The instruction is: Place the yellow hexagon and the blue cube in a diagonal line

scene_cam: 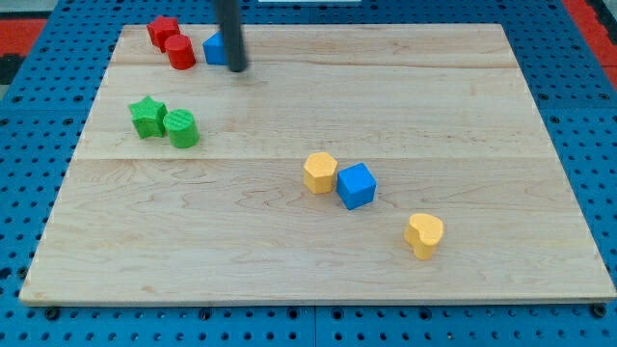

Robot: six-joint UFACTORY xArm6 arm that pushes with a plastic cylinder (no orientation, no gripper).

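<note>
While the yellow hexagon [320, 173] and the blue cube [356, 186] are sitting side by side near the middle of the wooden board [289, 260], touching or very nearly so, my tip [236, 68] is in motion far off toward the view's top left, well apart from both. It is a bare rod with nothing to open or close, and it is pressing on none of the task's blocks; it is just in front of another blue block [215, 48], whose shape is partly hidden by the rod. The pair is lying down and to the view's right of my tip, the hexagon being the nearer of the two, the cube sitting slightly lower and further right. That offset is already giving them a gentle slant, so I am judging the line as partly formed and probably needing only a nudge to steepen it. Two red blocks [172, 41] are crowding the top left corner, a green star [147, 117] and green cylinder [181, 128] are lying below them, and a yellow heart [424, 234] is waiting toward the bottom right.
</note>
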